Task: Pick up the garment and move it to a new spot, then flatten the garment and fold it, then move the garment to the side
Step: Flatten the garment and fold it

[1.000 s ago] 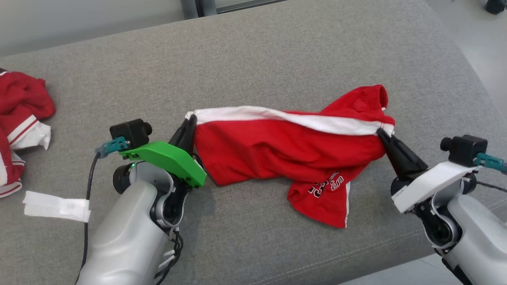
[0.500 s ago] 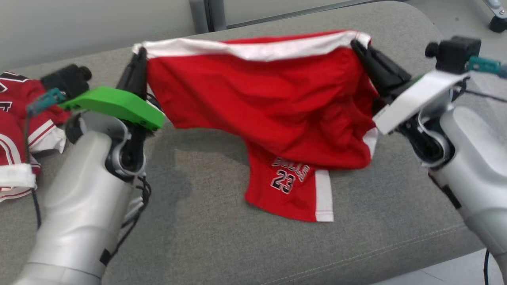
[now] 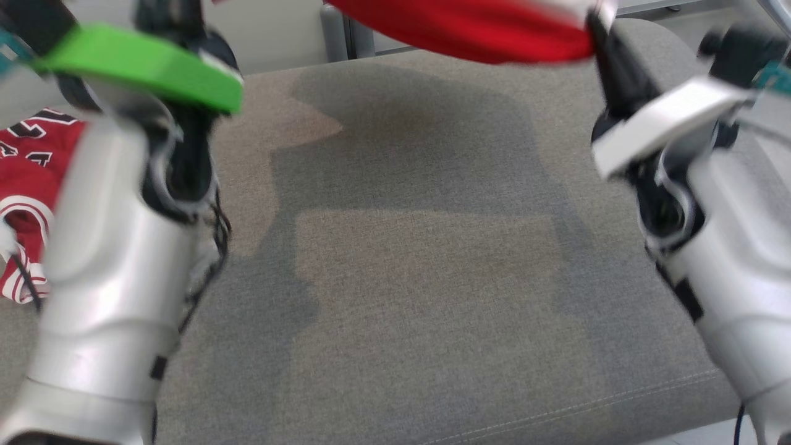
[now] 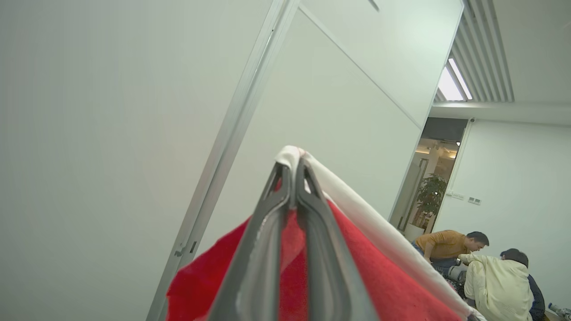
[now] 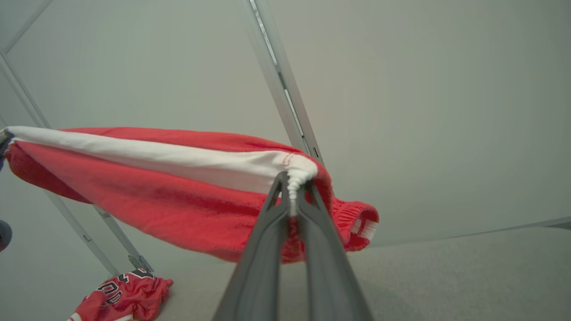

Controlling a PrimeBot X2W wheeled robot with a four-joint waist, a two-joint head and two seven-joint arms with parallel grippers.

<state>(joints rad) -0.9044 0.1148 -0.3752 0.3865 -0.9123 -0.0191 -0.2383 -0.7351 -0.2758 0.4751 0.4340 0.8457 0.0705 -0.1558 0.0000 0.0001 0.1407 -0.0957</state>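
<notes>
Right wrist view | left jaws, right jaws clamped on garment (image 5: 178, 209) white band | spare jersey (image 5: 120, 295) lettering unreadable

You've got red shorts (image 5: 178, 209) of soft matt knit cloth, the white band puckered at the stitching. Under them, grey cushion (image 3: 420, 278): coarse woven fabric. Note green bracket (image 3: 142, 65): smooth matt plastic; forearm shell (image 3: 117, 278): satin sheen.

In the head view, the garment (image 3: 469, 28) is smeared by motion and cut off by the top edge at 12 o'clock. The left gripper (image 4: 292, 165) runs blurred off that edge at 11 o'clock. At 9 o'clock, a second red garment (image 3: 31, 161) is partly hidden behind the left arm (image 3: 117, 247). In the left wrist view, it is too small to tell what the two people (image 4: 490, 285) at 4 o'clock are handling.
</notes>
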